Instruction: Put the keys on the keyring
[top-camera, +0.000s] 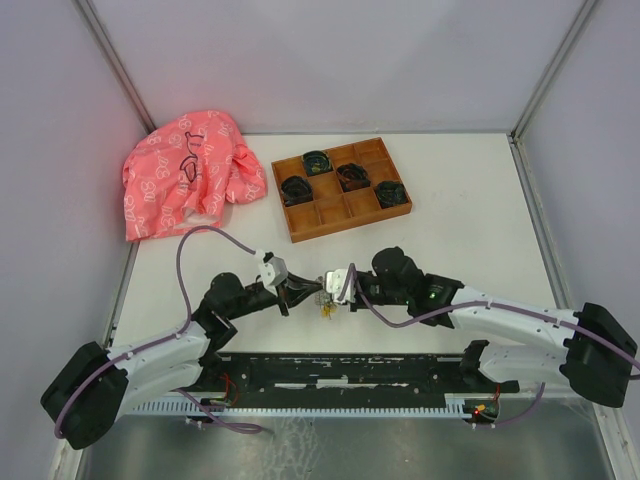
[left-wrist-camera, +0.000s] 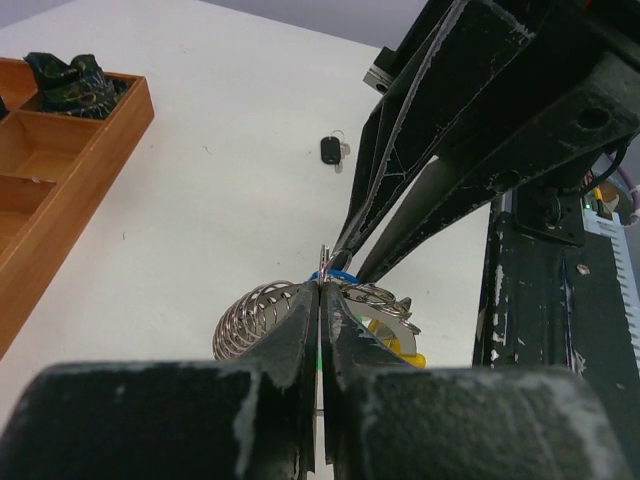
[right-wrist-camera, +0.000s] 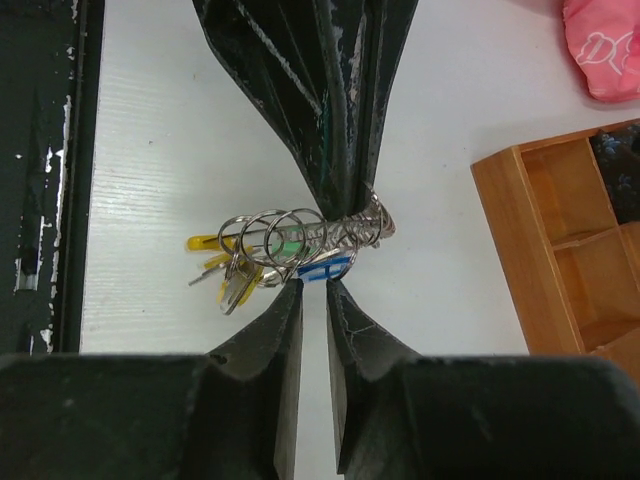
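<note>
The keyring (right-wrist-camera: 290, 235), a stretched coil of grey wire loops, hangs well above the table between both arms, with a yellow tag (right-wrist-camera: 205, 243) and a green tag (right-wrist-camera: 290, 246) on it. My left gripper (left-wrist-camera: 321, 285) is shut on the keyring (left-wrist-camera: 255, 315) wire. The blue-headed key (right-wrist-camera: 326, 268) sits on the coil, right at the tips of my right gripper (right-wrist-camera: 314, 285), whose jaws stand slightly apart with nothing between them. The black-headed key (left-wrist-camera: 331, 151) lies alone on the table beyond. From above, the left gripper (top-camera: 316, 290) and right gripper (top-camera: 336, 285) meet tip to tip.
A wooden compartment tray (top-camera: 300, 215) with dark coiled bundles stands at the back middle. A pink patterned cloth (top-camera: 185, 180) lies at the back left. The black base rail (top-camera: 340, 370) runs along the near edge. Walls close off both sides.
</note>
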